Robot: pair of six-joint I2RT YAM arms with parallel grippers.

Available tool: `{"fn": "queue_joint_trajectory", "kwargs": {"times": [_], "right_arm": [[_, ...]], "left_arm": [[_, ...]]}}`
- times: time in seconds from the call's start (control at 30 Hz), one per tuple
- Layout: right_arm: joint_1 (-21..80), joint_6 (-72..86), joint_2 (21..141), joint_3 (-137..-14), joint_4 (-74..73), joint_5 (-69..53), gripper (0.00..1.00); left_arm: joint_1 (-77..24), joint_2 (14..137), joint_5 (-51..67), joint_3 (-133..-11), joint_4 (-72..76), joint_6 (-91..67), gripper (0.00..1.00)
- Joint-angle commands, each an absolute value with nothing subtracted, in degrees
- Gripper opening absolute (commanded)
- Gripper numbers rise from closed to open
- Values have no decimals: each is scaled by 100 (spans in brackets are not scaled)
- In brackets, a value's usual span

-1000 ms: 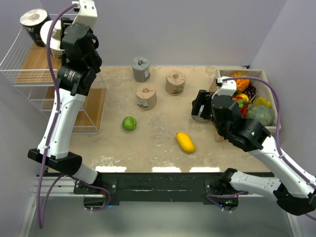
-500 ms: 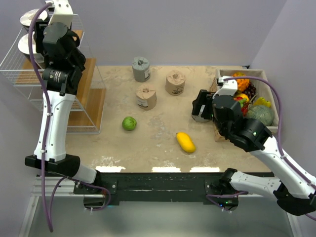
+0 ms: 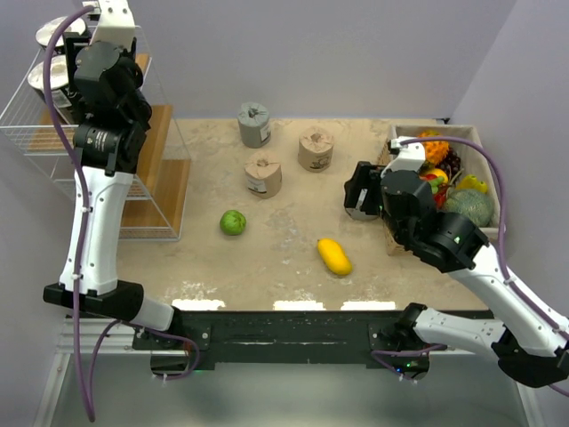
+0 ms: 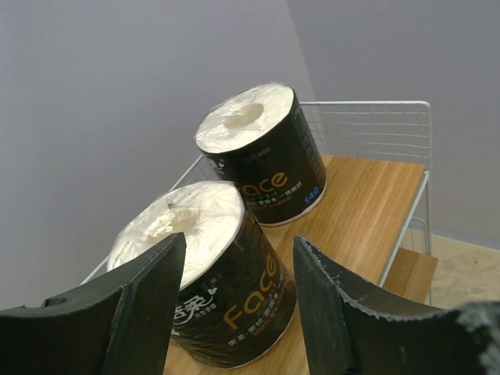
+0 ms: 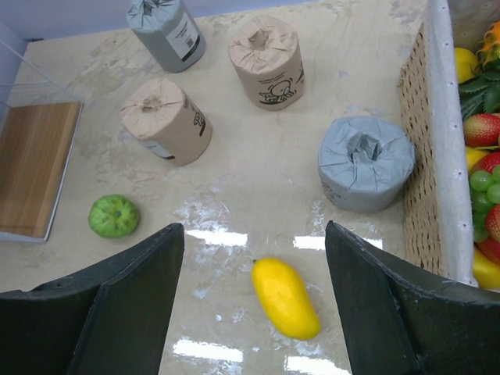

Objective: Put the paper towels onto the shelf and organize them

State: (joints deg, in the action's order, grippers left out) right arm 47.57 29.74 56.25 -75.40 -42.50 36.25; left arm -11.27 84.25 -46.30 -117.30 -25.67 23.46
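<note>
Two black-wrapped paper towels stand on the shelf's (image 3: 27,116) top wooden board (image 4: 367,203), one far (image 4: 262,152), one near (image 4: 211,281). My left gripper (image 4: 238,305) is open, its fingertips just short of the near black roll. On the table stand two tan rolls (image 3: 263,174) (image 3: 316,149) and a grey roll (image 3: 254,124). Another grey roll (image 5: 366,162) sits beside the fruit box, hidden in the top view. My right gripper (image 5: 254,305) hovers open above the table, holding nothing.
A yellow mango (image 3: 334,256) lies under the right gripper and a green fruit (image 3: 233,222) sits left of it. The tan fruit box (image 5: 426,172) stands at the table's right edge. The shelf's lower boards (image 3: 164,178) step out onto the table's left side.
The left arm swung left over the shelf's top tier and its jaws widened, clear of the near black roll, which now stands beside the other. The right arm barely moved.
</note>
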Motion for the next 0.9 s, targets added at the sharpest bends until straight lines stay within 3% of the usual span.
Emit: {"fn": "queue_joint_trajectory", "kwargs": {"times": [0.0, 0.6, 0.87], "right_arm": [[4764, 2900, 5722, -7848, -4078, 3481, 77], [4772, 2786, 5888, -7998, -4096, 3401, 76], [4772, 2786, 5950, -7981, -4034, 3331, 76]], "left_arm": [[-1099, 8200, -4148, -11585, -2637, 2004, 61], [-598, 8271, -4773, -10960, -2558, 1837, 57], [-527, 8165, -3658, -10837, -2663, 1626, 58]]}}
